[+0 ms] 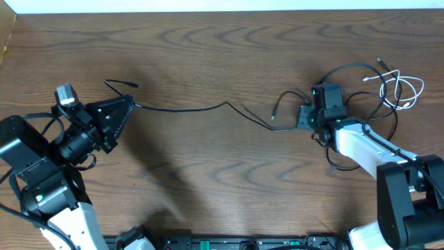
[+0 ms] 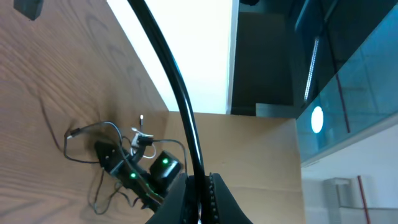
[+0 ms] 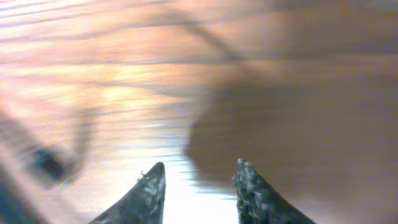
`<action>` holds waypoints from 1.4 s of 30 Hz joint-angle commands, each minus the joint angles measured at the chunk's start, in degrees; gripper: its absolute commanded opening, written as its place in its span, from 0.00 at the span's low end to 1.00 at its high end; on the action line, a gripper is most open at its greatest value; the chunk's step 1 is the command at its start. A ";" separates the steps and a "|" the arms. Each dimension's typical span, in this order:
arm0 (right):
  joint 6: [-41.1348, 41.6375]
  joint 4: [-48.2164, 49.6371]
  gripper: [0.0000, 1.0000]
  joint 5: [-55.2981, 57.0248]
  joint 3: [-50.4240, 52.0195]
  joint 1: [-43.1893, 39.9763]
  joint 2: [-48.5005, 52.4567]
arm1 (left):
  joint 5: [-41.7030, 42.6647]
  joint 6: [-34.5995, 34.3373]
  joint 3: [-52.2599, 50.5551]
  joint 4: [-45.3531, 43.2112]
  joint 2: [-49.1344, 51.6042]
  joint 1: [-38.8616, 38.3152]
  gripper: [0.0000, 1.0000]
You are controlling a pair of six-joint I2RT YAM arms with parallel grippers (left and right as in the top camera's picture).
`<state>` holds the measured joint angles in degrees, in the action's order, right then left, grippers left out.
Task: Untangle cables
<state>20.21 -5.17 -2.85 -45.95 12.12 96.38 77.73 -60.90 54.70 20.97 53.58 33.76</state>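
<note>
We hold the left tool (image 1: 122, 111) pressed together on the long black cable (image 1: 187, 108), which runs from it across the surface (image 1: 222, 42) toward the right. In the left wrist view the cord rises from between the closed tips. The right tool (image 1: 305, 117) stands spread. Its own view is blurred, but nothing lies between its fingers (image 3: 148, 190). It sits just beside the tangle at the right of the surface, where a second black cable (image 1: 354, 67) loops and overlaps the white cable (image 1: 408, 89). We cannot tell which cord lies on top.

Hazards, in our judgement:

- A leftward pull while the far end is unrestrained may drag the whole tangle along or tighten it rather than free one cord.
- The cords are much thinner than the tips, so a closing right tool may pinch two cords at once, or none.
- The right arm's own wiring lies among the loops and could snag them.
- A hard pull may slip the cord out of the left pinch.
</note>
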 commanded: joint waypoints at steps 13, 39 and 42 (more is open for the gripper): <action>-11.41 6.34 0.04 -38.60 0.31 -0.20 0.35 | -27.89 23.19 0.66 29.68 -0.11 -16.65 0.07; -21.14 18.56 0.51 -76.87 0.31 0.02 0.35 | -34.93 14.75 0.66 19.61 19.85 -44.54 0.07; -21.11 17.07 0.60 -70.86 0.31 -0.37 0.35 | -34.93 15.43 0.66 19.61 23.80 -45.00 0.07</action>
<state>-0.45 12.91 -77.82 -45.89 12.12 96.49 42.28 -45.65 54.94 40.49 74.61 -10.79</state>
